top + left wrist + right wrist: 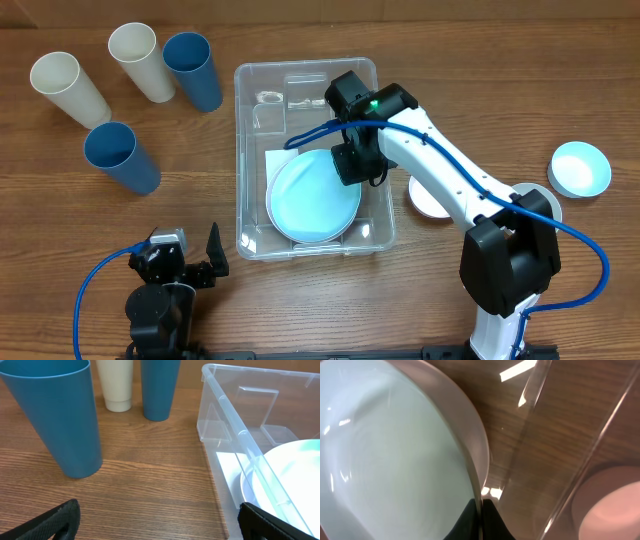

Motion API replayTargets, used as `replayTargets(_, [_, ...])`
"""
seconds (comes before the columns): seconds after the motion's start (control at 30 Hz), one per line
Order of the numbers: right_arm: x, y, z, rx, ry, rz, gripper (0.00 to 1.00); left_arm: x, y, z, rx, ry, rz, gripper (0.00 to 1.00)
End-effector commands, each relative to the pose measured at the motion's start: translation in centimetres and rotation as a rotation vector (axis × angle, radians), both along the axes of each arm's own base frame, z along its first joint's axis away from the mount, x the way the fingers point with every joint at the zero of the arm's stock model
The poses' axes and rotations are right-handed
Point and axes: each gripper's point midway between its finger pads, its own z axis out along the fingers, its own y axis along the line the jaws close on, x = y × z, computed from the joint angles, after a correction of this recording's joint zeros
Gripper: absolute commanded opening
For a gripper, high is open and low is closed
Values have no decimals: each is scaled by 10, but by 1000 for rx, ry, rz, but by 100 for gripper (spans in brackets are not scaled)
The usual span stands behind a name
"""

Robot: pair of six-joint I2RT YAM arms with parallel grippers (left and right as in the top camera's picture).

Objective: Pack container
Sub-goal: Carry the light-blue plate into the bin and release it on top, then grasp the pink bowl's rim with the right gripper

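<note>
Clear plastic, the container (300, 82) sits at mid-bench, its long sides running away from the robot. In its near half is a pale blue plate (312, 198), partly over a white label (278, 160). The right gripper (481, 512) reaches in from the right and is pinched on the plate's rim, its jaws nearly touching. The left gripper (160, 527) is well above the table by the container's near left corner, spread wide and empty. Two blue cups (190, 68) and two cream cups (135, 58) stand at the far left, one blue cup close to the container. A white bowl (580, 167) lies to the right.
</note>
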Motion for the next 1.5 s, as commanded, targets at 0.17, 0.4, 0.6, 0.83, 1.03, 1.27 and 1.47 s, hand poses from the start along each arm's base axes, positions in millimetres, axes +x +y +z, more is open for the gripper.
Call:
replayTargets(0.17, [11, 9, -12, 34, -50, 37, 4, 0, -1, 1, 23, -8, -10, 100])
replayTargets(0.4, [6, 7, -26, 7, -5, 49, 51, 0, -1, 1, 23, -8, -10, 100])
replayTargets(0.6, [7, 11, 12, 26, -2, 61, 58, 0, -1, 1, 23, -8, -10, 100])
replayTargets(0.83, [39, 13, 157, 150, -248, -6, 60, 0, -1, 1, 23, -8, -10, 100])
replayTargets(1.03, [57, -130, 145, -10, -151, -465, 57, 0, -1, 1, 23, -8, -10, 100])
replayTargets(1.27, [27, -165, 59, -117, 97, -526, 57, 0, -1, 1, 23, -8, -10, 100])
replayTargets(1.47, [-2, -142, 14, -142, 218, -453, 56, 0, -1, 1, 23, -8, -10, 100])
